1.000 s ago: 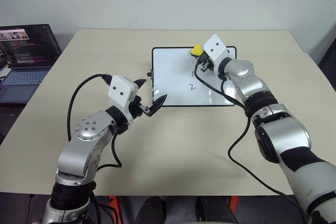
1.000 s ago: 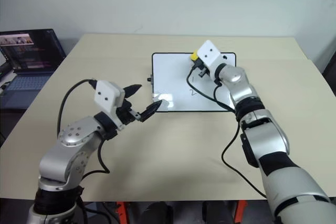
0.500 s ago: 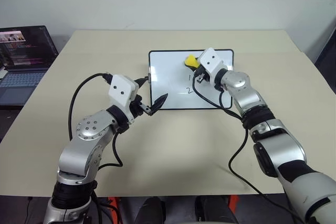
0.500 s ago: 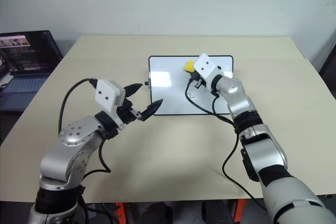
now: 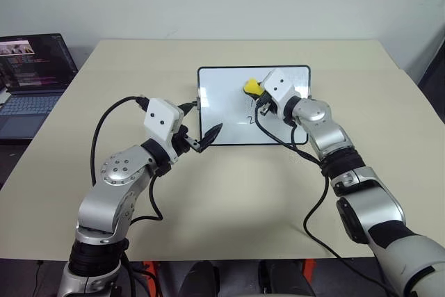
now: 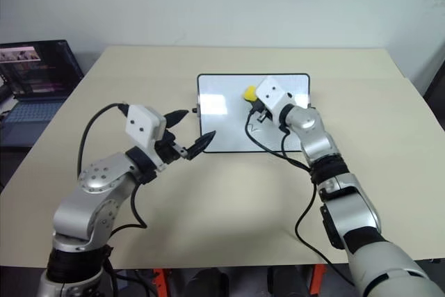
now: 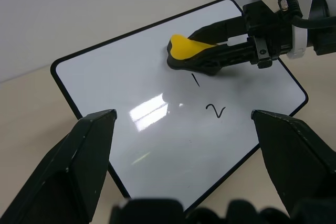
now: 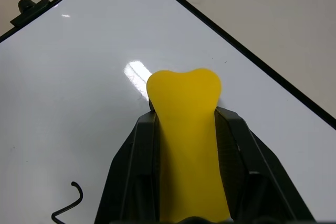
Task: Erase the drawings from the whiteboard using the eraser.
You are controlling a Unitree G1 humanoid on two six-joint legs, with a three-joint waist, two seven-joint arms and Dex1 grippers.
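Observation:
The whiteboard point(image 5: 222, 95) lies flat at the middle of the table, black-framed with a side knob point(image 8: 29, 6). My right gripper point(image 5: 256, 92) is shut on the yellow eraser point(image 5: 251, 87), whose dark underside appears to rest on the board's upper middle point(image 7: 186, 51). Of the drawings, a short stroke like a "1" point(image 7: 196, 80) sits just beside the eraser, and a "2" point(image 7: 215, 111) lies nearer to me. My left gripper point(image 5: 202, 121) hangs open over the board's near left corner with nothing between its fingers point(image 7: 79, 171).
An open laptop point(image 5: 35, 74) stands off the table's left side. The beige table point(image 5: 243, 193) stretches in front of the board and to its right. A wall runs behind the far edge.
My right gripper has carried the eraser from the board's far edge toward me and a little left, onto the upper middle. The left arm has kept still. The camera shifted slightly.

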